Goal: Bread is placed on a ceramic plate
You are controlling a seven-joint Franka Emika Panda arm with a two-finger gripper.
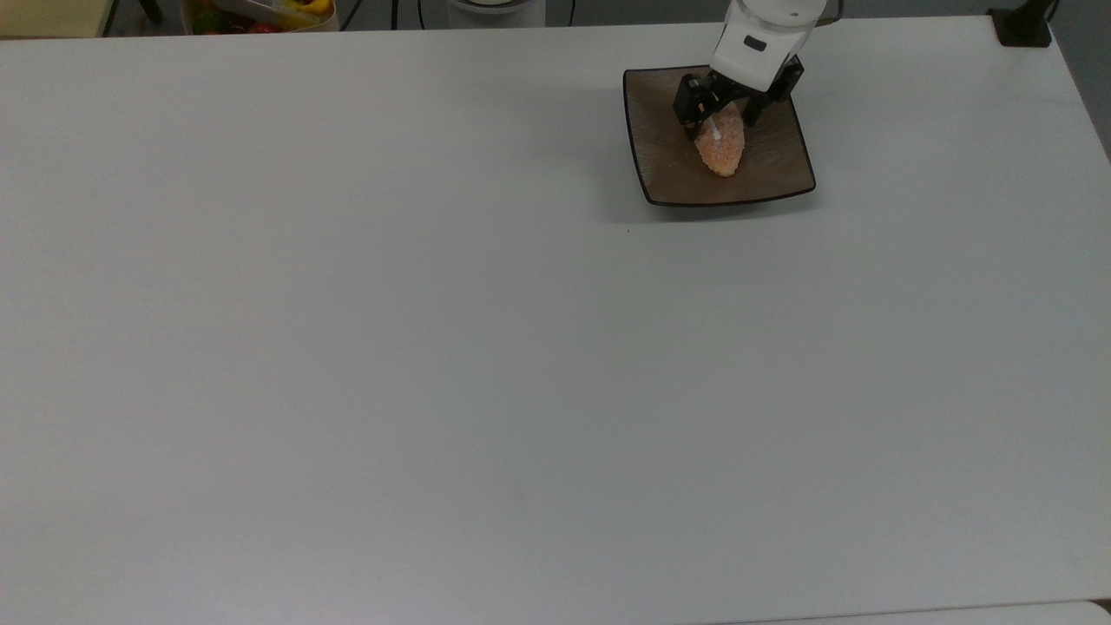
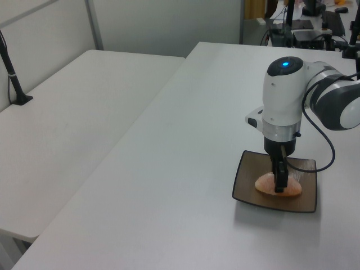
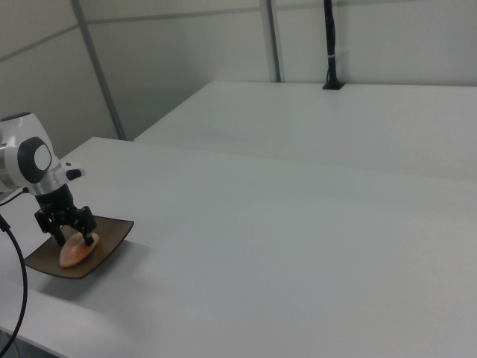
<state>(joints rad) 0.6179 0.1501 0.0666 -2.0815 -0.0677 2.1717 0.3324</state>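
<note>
The bread (image 1: 723, 154), a small oval orange-pink roll with a thin white stripe, lies in the dished centre of the square brown ceramic plate (image 1: 664, 169), near the far right of the table in the top view. My gripper (image 1: 719, 120) stands straight over the bread's far end, open, with a black finger on each side of it and a gap showing. In the left view the bread (image 2: 264, 184) rests flat on the plate (image 2: 244, 183) under the gripper (image 2: 279, 183). The right view shows the gripper (image 3: 71, 232) straddling the bread (image 3: 73, 253) on the plate (image 3: 108, 235).
The plate sits on a wide white table (image 1: 434, 347). A bin of colourful items (image 1: 260, 13) stands beyond the far edge, and a black post base (image 1: 1024, 26) sits at the far right corner. A second white table (image 2: 73, 112) adjoins.
</note>
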